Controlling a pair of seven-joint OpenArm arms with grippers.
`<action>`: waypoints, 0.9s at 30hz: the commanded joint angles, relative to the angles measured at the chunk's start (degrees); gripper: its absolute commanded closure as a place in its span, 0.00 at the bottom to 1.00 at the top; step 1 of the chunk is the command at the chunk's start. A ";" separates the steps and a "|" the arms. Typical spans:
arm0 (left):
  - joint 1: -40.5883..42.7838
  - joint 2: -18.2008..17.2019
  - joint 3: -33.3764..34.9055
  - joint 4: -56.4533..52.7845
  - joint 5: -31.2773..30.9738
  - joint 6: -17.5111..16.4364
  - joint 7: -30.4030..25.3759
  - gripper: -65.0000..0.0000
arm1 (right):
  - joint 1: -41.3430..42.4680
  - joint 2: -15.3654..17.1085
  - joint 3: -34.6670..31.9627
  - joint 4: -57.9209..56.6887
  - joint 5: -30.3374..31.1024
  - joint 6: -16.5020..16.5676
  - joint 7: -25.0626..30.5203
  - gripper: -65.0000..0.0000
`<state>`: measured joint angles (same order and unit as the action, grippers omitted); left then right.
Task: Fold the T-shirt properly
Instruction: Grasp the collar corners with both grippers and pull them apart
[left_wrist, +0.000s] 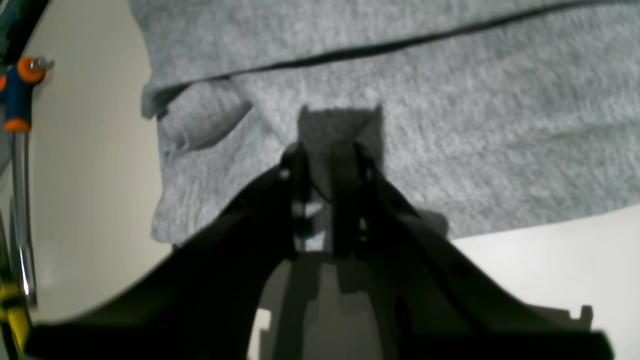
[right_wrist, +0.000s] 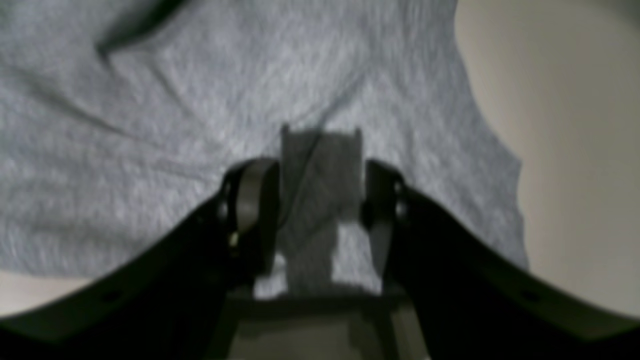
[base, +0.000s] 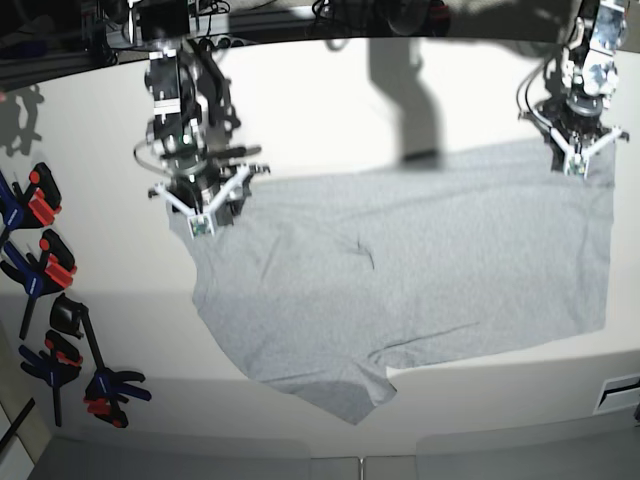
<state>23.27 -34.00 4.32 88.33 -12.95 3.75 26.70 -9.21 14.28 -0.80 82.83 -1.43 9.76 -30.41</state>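
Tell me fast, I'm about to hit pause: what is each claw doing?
Left claw: nearly closed over the T-shirt; a grip cannot be told.
Right claw: open, above the shirt, holding nothing.

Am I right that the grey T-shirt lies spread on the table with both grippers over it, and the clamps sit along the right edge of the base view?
Not quite: the clamps sit along the left edge, as the base view shows. The T-shirt does lie spread on the table, with the left gripper and right gripper over it.
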 joint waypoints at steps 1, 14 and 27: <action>2.60 -0.15 0.55 0.28 -1.46 -1.77 7.82 0.86 | -3.04 0.66 0.46 0.39 -2.67 -0.11 -8.85 0.59; 13.97 -0.15 0.55 7.93 3.06 -1.77 9.73 0.86 | -19.21 0.63 11.34 20.37 -2.45 -0.11 -12.74 0.59; 22.34 -0.15 0.55 13.77 3.10 -1.79 9.81 0.86 | -27.17 0.61 12.09 27.67 -2.49 -0.13 -14.62 0.59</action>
<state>43.68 -34.13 4.27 103.02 -7.62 4.14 29.65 -36.07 14.31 10.94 109.51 -3.01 10.28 -44.93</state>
